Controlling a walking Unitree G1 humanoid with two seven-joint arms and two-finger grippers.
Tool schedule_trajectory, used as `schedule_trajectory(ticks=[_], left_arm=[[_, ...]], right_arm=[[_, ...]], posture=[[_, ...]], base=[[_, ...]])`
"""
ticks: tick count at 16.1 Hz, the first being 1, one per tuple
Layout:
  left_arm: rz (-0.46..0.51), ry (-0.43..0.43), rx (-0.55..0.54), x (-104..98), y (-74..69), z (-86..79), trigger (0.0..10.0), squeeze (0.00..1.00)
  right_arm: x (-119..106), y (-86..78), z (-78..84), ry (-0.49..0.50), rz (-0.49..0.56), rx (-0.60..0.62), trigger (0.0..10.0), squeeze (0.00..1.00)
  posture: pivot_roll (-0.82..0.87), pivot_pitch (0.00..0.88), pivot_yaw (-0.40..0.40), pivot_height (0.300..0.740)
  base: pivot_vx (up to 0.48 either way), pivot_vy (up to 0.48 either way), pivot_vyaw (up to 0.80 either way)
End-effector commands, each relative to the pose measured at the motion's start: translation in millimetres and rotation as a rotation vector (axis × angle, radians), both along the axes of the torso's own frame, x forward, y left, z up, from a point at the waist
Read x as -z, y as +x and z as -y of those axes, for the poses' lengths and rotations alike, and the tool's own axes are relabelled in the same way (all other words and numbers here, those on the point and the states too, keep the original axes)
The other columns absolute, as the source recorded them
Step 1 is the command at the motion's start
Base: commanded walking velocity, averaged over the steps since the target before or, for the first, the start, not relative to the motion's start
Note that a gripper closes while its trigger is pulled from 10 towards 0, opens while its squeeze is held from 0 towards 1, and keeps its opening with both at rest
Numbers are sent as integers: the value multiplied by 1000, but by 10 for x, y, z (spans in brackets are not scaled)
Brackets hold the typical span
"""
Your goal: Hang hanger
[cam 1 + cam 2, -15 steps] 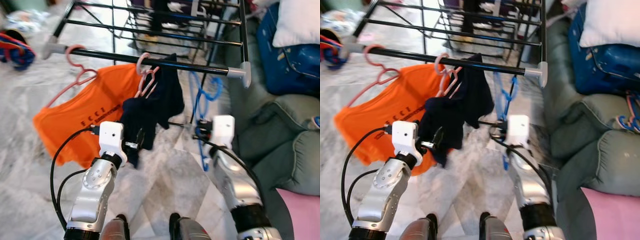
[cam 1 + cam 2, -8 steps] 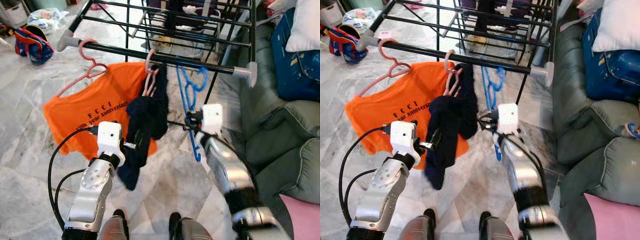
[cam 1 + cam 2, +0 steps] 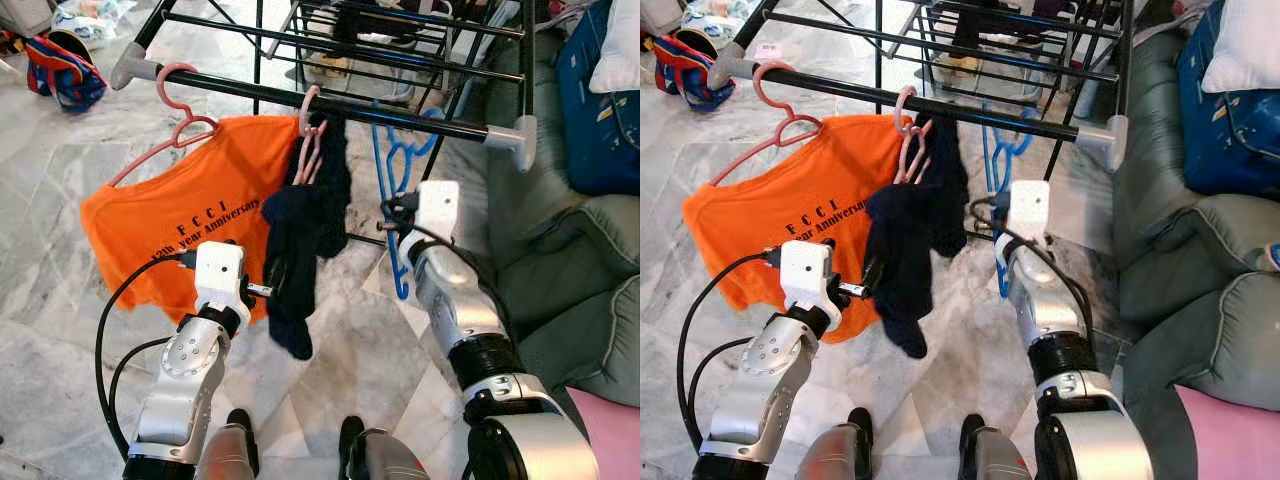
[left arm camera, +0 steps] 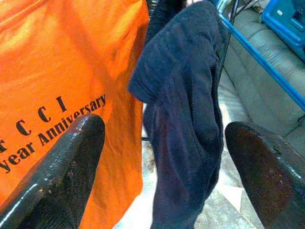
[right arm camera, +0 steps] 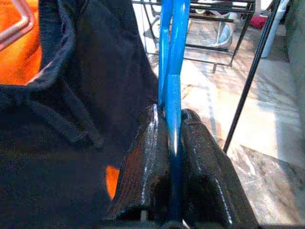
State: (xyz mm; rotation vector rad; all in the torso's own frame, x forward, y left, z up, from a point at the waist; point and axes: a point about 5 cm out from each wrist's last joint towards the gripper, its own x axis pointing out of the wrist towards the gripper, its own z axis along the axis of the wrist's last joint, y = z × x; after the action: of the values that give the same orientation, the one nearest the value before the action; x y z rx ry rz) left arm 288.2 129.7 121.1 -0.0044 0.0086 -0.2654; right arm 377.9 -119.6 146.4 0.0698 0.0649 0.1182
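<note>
While clamped, blue hanger (image 5: pixel 172 71) sits between right fingers (image 5: pixel 147 157).

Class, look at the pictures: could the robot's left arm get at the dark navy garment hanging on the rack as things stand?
Probably yes. The left tool is open just in front of the dark navy garment, with nothing between them; the orange printed T-shirt hangs beside it.

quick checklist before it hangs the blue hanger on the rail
1. Right gripper clamped on the blue plastic hanger: ok.
2. Hanger hook over the black metal rack rail: cannot tell, hook top sits at the rail.
3. Free rail space beside the dark navy garment: ok.
4. Left gripper open, holding nothing: ok.
5. Orange t-shirt on its pink hanger, apart from the blue hanger: ok.
</note>
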Motion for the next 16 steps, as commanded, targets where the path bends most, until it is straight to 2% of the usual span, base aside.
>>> schedule_trajectory(ticks=[1, 4, 6, 7, 9, 10, 12, 15, 16], left_arm=[[-13, 6, 9, 27, -41, 12, 10000, 0], [-17, 10, 6, 36, -40, 1, 10000, 0], [-22, 12, 9, 41, -40, 2, 10000, 0], [-23, 13, 13, 41, -36, 9, 10000, 0], [-19, 12, 25, 29, -19, 24, 10000, 0], [-16, 12, 35, 19, 0, 39, 10000, 0], [-6, 5, 54, -4, 22, 74, 10000, 0], [-3, 4, 60, -11, 32, 84, 10000, 0], [-4, 4, 57, -12, 31, 83, 10000, 0]], right_arm=[[-199, 2, 4, -1, 111, -10, 10000, 0], [150, -200, 59, -26, 26, -21, 10000, 0], [476, -420, 99, -55, -70, -34, 10000, 0], [544, -508, 116, -54, -81, -36, 10000, 0], [482, -605, 157, -50, -21, -21, 10000, 0], [279, -632, 190, -20, 106, 1, 10000, 0], [46, -619, 240, 4, 225, 43, 10000, 0], [-138, -569, 277, -3, 294, 66, 10000, 0], [-128, -527, 296, -6, 271, 71, 10000, 0]], posture=[[158, 263, -53, 740], [156, 263, -53, 740], [147, 265, -47, 740], [141, 266, -42, 740], [128, 264, -33, 740], [118, 262, -25, 740], [114, 261, -20, 740], [115, 257, -20, 740], [118, 258, -22, 740]], base=[[0, 0, 0], [0, 0, 0], [0, 0, 0], [0, 0, 0], [0, 0, 0], [0, 0, 0], [0, 0, 0], [0, 0, 0], [0, 0, 0]])
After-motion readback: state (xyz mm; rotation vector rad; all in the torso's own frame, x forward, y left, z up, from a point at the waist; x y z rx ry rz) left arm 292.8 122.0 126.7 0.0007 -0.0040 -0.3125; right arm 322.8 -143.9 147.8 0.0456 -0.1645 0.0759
